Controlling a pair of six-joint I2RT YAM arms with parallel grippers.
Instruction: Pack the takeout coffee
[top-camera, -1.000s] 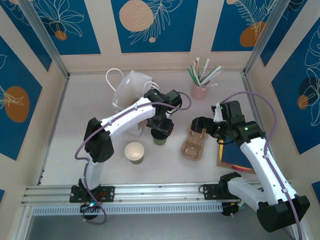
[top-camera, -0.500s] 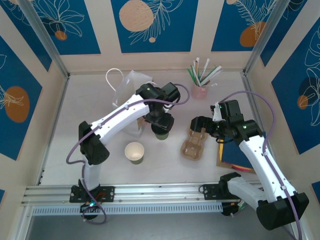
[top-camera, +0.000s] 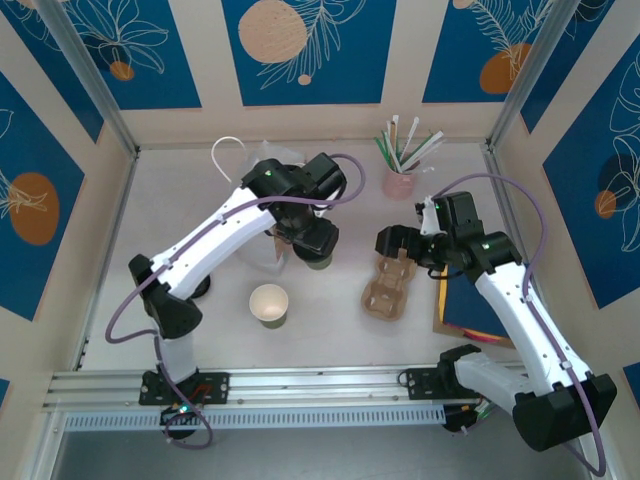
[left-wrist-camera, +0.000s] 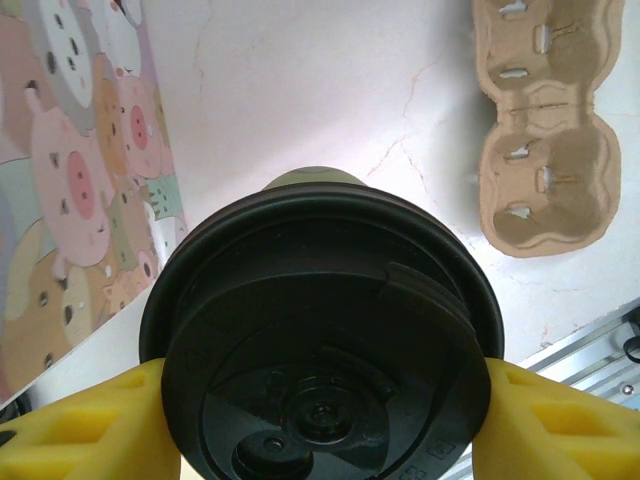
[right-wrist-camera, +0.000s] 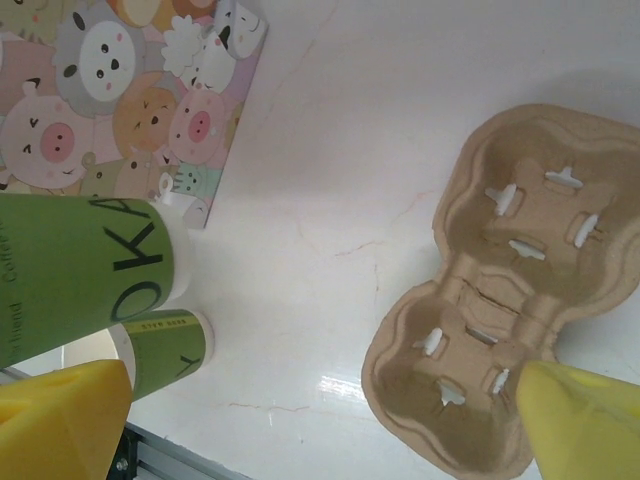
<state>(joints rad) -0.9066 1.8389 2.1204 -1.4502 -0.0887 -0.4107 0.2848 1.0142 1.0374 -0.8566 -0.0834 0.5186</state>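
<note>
The takeout coffee (top-camera: 319, 258), a dark-green cup under a black lid (left-wrist-camera: 320, 350), is held off the table by my left gripper (top-camera: 314, 240). Its yellow fingers (left-wrist-camera: 90, 425) press on both sides of the lid. The cup's green wall (right-wrist-camera: 80, 270) shows beside the gift bag's pig-printed face (right-wrist-camera: 130, 90). The gift bag (top-camera: 255, 160) stands just back-left of the held cup, partly under my left arm. My right gripper (top-camera: 395, 243) hangs open over the far end of the cardboard cup carrier (top-camera: 392, 285), with nothing between its fingers (right-wrist-camera: 590, 420).
An open green cup without a lid (top-camera: 268, 303) stands front-left of the held cup. A pink cup of straws (top-camera: 400, 182) is at the back. A blue booklet (top-camera: 468, 305) lies right of the carrier. The aluminium rail (top-camera: 300, 385) runs along the near edge.
My left arm has carried the lidded cup back and left, closer to the gift bag. The right gripper has shifted slightly toward the back.
</note>
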